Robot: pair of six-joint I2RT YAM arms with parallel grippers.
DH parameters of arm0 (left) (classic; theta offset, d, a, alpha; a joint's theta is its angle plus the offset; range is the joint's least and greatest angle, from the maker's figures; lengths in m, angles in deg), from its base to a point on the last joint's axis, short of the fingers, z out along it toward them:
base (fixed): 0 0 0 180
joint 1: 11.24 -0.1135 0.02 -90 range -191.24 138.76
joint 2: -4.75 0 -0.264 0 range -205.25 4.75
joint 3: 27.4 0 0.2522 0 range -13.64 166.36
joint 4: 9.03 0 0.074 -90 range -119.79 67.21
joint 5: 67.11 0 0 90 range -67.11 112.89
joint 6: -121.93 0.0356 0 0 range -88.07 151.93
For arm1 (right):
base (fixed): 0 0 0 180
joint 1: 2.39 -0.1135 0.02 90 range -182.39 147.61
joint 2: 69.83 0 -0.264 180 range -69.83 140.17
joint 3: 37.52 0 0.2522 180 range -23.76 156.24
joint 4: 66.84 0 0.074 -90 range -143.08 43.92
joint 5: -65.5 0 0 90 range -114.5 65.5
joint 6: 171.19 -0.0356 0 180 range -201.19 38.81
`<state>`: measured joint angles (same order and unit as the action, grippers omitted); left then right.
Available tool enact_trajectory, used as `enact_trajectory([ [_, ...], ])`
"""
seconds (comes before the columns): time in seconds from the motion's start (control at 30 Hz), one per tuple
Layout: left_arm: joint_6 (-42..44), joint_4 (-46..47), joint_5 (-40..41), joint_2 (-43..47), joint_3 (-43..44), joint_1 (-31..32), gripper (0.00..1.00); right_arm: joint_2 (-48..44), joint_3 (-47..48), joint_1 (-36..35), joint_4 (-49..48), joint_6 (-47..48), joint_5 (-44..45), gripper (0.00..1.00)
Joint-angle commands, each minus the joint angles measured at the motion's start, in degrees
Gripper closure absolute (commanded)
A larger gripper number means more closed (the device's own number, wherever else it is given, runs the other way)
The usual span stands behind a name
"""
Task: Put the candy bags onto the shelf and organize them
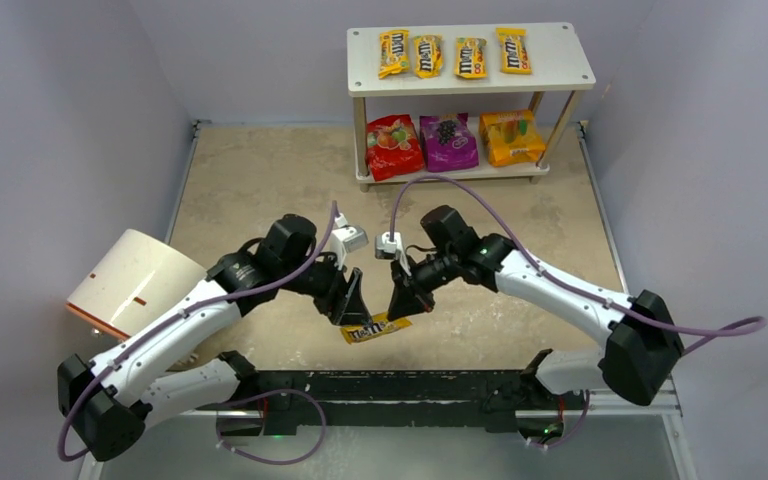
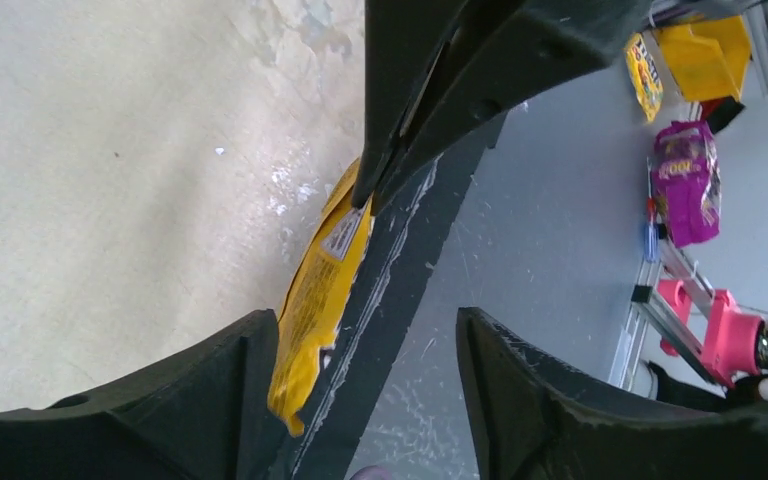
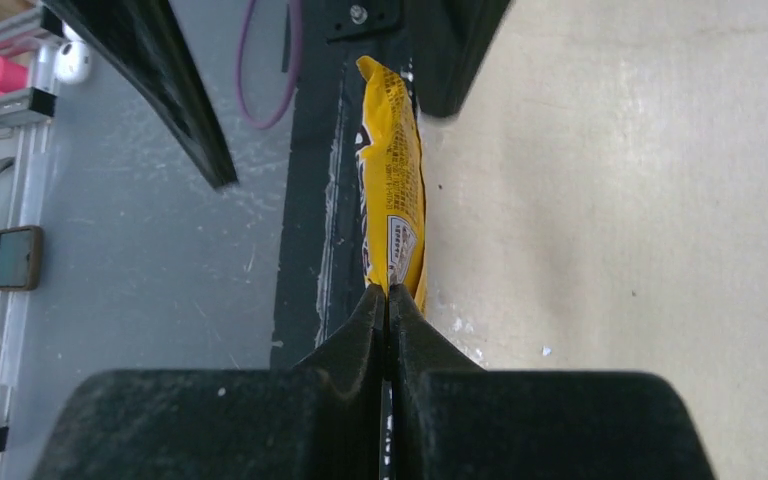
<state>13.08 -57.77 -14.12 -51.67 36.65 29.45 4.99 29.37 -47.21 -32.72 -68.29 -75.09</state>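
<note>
Yellow M&M's packet (image 1: pixel 375 328) near front edge of table (image 1: pixel 260 180), right end effector (image 1: pixel 397 308) clamped on it, left end effector (image 1: pixel 352 312) apart alongside

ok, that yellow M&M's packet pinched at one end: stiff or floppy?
Probably floppy: the yellow packet is thin film, pinched by the right gripper at one end only, so the far end may sag. Likely light, being small. The glossy wrapper might slip, as the left gripper stands open.

The left arm (image 1: pixel 165 335) and right arm (image 1: pixel 570 295) have white shells between bulky black joints, each trailing a purple cable (image 1: pixel 430 178). The left claw (image 1: pixel 352 312) and right claw (image 1: pixel 398 308) are matte black wedges.
</note>
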Motion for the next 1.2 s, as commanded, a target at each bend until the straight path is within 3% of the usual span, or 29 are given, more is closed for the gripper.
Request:
enact_trajectory([
  [0.0,5.2,-1.1,-6.4,-3.4,1.3,0.3,0.35,3.6,7.6,0.3,6.9,4.5,-7.1,1.00],
  [0.13,5.4,0.2,-10.1,-5.7,0.7,0.6,0.45,7.1,10.9,0.3,10.3,9.2,-10.2,1.00],
  [0.23,5.8,-0.7,-9.0,-6.5,1.0,0.8,0.62,8.1,12.6,0.3,11.7,10.4,-11.6,1.00],
  [0.27,5.8,-0.7,-8.5,-6.4,0.9,0.8,0.64,8.2,12.8,0.3,10.9,9.9,-11.5,1.00],
  [0.4,6.4,-2.8,-4.4,-6.2,1.5,0.8,0.64,7.0,12.9,0.3,10.0,9.5,-11.6,1.00],
  [0.7,-0.2,8.5,-12.4,-2.3,-3.5,0.8,0.62,1.5,10.3,0.3,8.8,10.8,-10.2,1.00],
  [0.9,-0.9,8.8,-11.9,-2.2,-3.6,0.8,0.63,-2.6,8.6,0.3,4.3,7.7,-9.9,1.00],
  [1.17,-1.7,9.9,-11.7,-2.5,-3.7,0.8,0.84,-3.4,8.9,0.3,4.0,5.9,-4.3,1.00],
])
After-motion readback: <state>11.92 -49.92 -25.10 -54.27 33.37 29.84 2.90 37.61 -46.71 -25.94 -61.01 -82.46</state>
